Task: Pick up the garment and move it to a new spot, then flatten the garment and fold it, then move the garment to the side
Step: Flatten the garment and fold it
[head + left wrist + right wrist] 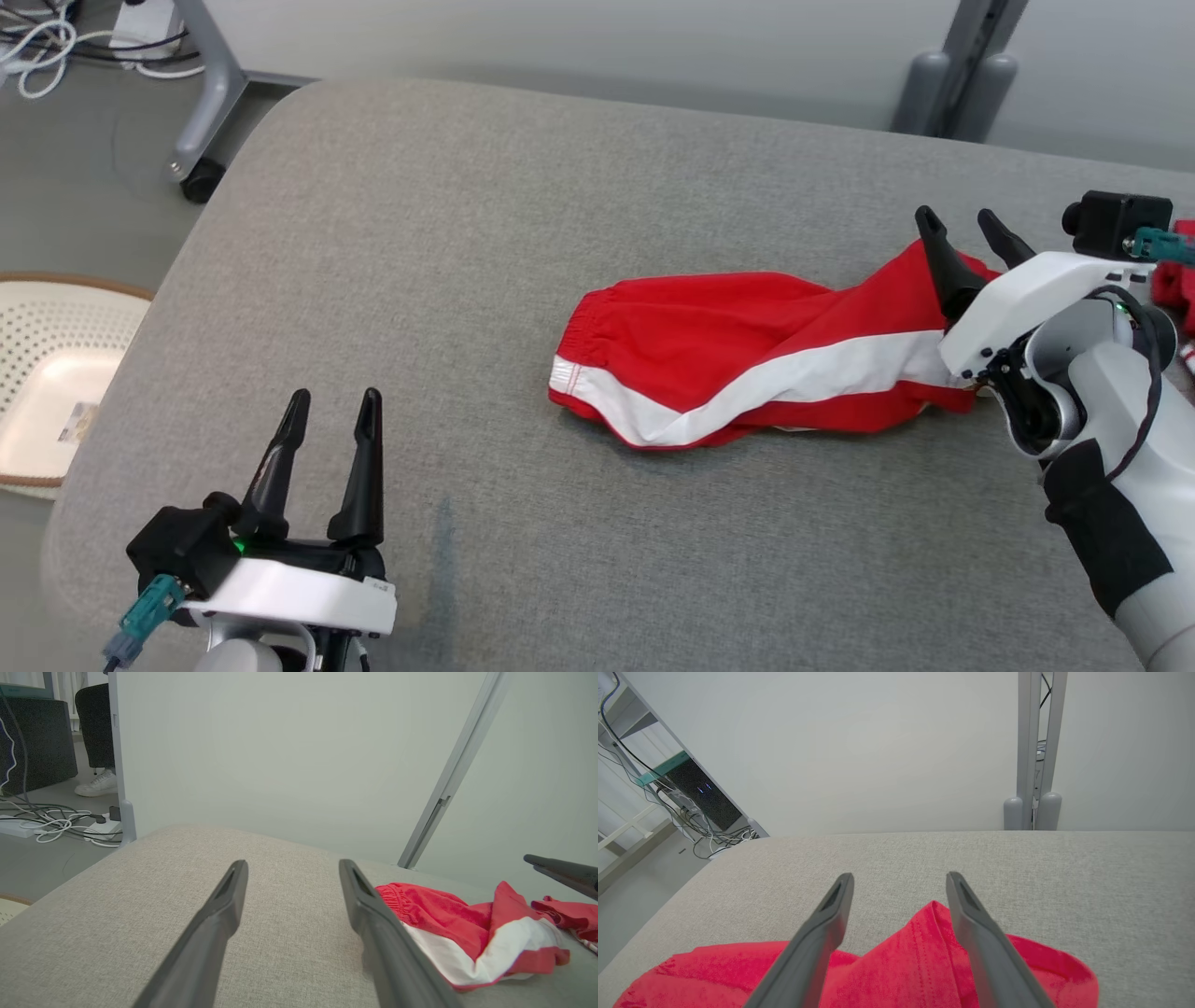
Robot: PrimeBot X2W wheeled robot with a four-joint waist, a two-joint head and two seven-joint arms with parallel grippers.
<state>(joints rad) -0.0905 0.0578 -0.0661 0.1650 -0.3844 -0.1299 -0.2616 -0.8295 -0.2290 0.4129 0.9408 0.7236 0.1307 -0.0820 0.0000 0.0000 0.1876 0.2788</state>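
Garment [747, 373]: red with a white side stripe, gathered waistband at its left end. Crumpled but low on grey pad [448, 233], right of centre in head view.

Right gripper [957, 217]: upper right of head view, over garment's right end. Fingers spread wide, clamping nothing. In right wrist view, a raised red fold between the two fingers, contact with either one impossible to tell; remaining cloth along the bottom edge beneath them.

Left gripper [334, 399]: lower left of head view, fingers wide apart, empty, above bare pad, well apart from garment. In left wrist view, garment at lower right, beyond the right-hand finger.

Second red cloth [1178, 280]: right edge of head view, behind right wrist, mostly hidden.

Basket [56, 373]: pale, perforated, left edge of head view, on floor beside pad.

Cables [37, 47]: upper left corner, on floor.
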